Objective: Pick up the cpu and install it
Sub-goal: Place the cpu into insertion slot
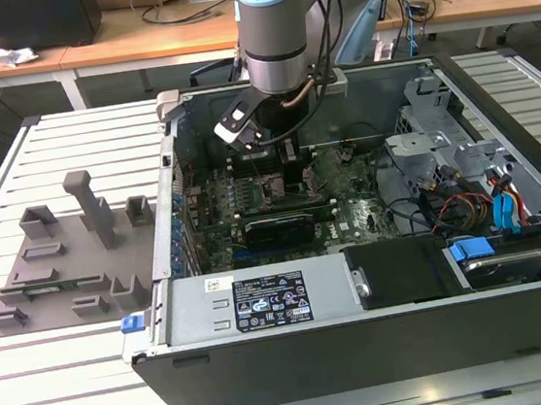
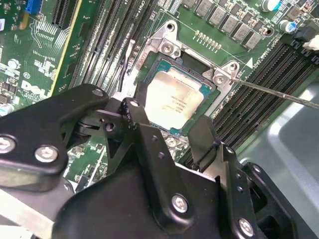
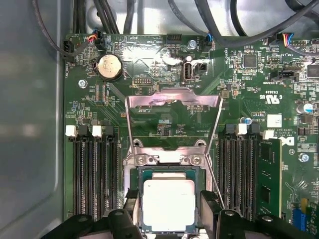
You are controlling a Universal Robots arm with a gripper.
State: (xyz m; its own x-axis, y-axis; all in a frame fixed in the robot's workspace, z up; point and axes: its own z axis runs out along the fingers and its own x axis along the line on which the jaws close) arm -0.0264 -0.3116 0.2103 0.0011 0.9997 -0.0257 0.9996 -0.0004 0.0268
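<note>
Between the wide-spread jaws of the gripper (image 3: 169, 201), which hold nothing, the cpu (image 3: 168, 204) lies seated in the socket (image 3: 172, 172). Beyond it the load plate (image 3: 173, 107) stands raised, and memory slots (image 3: 94, 174) flank both sides. The arm (image 1: 275, 26) hangs vertical inside the computer case (image 1: 365, 343).

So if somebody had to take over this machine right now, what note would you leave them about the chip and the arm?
The gripper is down inside the computer case, directly over the cpu. Whether it grips it, I cannot tell.
The cpu lies in the socket on the motherboard, silver top up.
Done: the cpu has been picked up and brought to its socket.
Left: the socket's metal plate stands flipped open, not closed over the cpu.
</note>
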